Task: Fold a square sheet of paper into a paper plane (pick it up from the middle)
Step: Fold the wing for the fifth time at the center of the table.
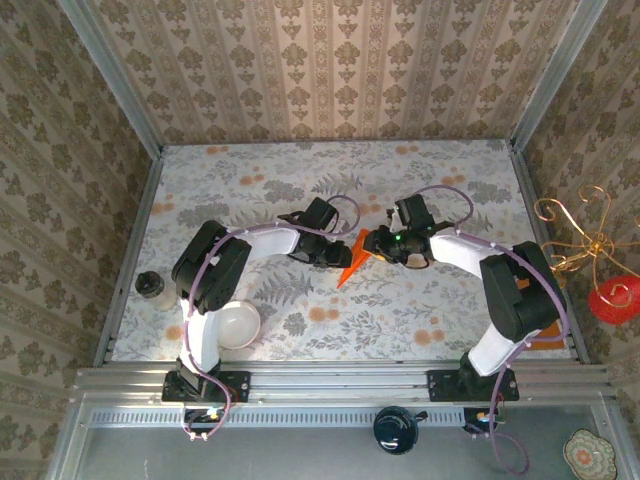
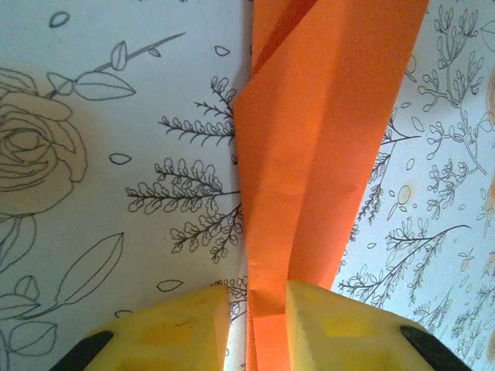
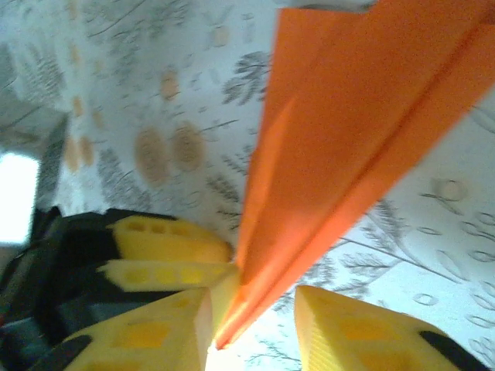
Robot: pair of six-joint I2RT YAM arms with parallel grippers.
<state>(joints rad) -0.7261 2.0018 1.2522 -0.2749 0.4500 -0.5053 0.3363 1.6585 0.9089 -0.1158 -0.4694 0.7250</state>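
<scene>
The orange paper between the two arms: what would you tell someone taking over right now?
Left gripper: fingers either side of the paper plane; whether it is gripping is unclear.
Right gripper: jaws straddle one end of it with a gap showing, so open.
Plane: mid-table, between both grippers.
Done: sheet folded into a long creased dart.
To do: probably any last creases, then release.

The far counter (image 1: pixel 420 170) is left free — the near-left corner is blocked by a bowl (image 1: pixel 240 325) and jar (image 1: pixel 150 287).
</scene>
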